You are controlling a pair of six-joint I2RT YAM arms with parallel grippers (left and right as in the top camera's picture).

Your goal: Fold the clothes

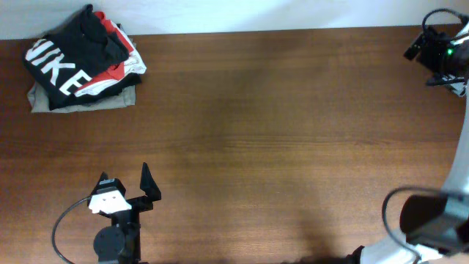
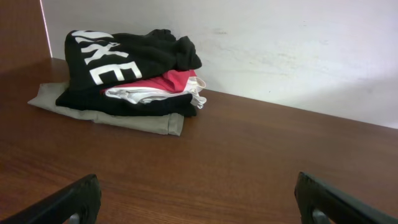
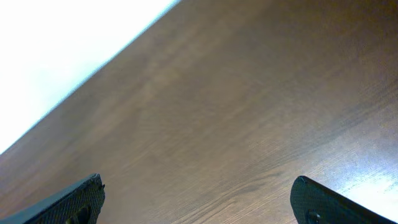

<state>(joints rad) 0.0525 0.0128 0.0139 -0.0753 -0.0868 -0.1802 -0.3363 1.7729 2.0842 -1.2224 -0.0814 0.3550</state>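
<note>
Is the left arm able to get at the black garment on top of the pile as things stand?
Probably yes. The black garment lies on top of the pile, uncovered, and the left gripper, jaws open, faces it across bare table with nothing between. Reach itself is unsure.

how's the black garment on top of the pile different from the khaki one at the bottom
The black garment carries big white letters; the khaki garment is plain. The black garment sits on top, bunched and rumpled at its upper end, while the khaki garment lies flat on the table under everything else, only its edges showing. Both are soft fabric, stacked together.
</note>
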